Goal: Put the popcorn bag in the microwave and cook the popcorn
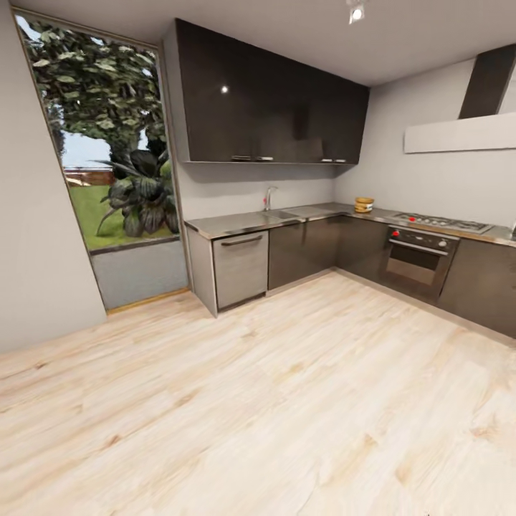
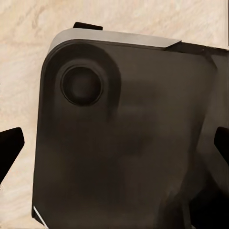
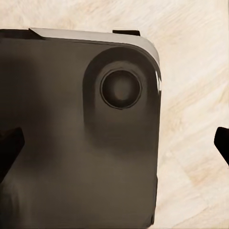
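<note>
Robot stands on the wood floor (image 1: 287, 401), well apart from the L-shaped bench (image 1: 301, 213). A small tan object (image 1: 364, 204) near its corner is possibly the popcorn bag; too small to confirm. Both jaws spread, empty, over the robot's dark base (image 2: 124, 143). Drive toward the corner, keeping arms tucked.
</note>
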Motion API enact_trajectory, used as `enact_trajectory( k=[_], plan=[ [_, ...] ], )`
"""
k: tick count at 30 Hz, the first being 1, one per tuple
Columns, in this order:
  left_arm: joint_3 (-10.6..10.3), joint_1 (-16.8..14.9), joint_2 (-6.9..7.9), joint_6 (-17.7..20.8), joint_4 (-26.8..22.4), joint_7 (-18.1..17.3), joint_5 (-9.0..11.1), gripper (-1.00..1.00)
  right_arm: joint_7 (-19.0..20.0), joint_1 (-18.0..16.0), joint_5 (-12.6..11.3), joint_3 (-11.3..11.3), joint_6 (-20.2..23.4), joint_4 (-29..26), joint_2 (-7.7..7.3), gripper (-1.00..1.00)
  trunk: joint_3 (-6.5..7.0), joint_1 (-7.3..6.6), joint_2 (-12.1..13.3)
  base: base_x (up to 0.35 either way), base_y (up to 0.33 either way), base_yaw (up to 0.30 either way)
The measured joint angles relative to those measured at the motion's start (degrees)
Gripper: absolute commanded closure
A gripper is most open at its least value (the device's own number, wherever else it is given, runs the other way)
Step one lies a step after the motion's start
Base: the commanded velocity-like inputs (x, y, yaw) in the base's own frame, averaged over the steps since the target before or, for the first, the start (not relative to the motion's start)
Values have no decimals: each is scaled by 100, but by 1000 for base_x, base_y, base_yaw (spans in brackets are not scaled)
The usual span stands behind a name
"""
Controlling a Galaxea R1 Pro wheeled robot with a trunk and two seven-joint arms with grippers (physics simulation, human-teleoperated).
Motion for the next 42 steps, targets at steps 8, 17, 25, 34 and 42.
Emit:
enact_trajectory(
  k=[8,17,25,34,42],
  plan=[
    [-6,0,-42,-8,-5,-2,-21,-100,36,1,6,1,18,62,-1,-100,0,0,0,0,0,-241],
    [-6,0,-39,-9,-33,0,-7,-100,56,1,13,1,29,62,10,-100,0,0,0,0,0,-241],
    [3,0,-37,-9,-42,0,0,-100,56,1,20,1,39,60,22,-100,0,0,0,0,0,-241],
    [8,0,-37,-9,-42,8,8,-100,56,1,26,1,39,58,33,-100,0,0,0,0,0,-241],
    [8,0,-37,-9,-42,8,8,-100,56,1,31,1,40,58,33,-100,0,0,0,0,0,-241]
  ],
)
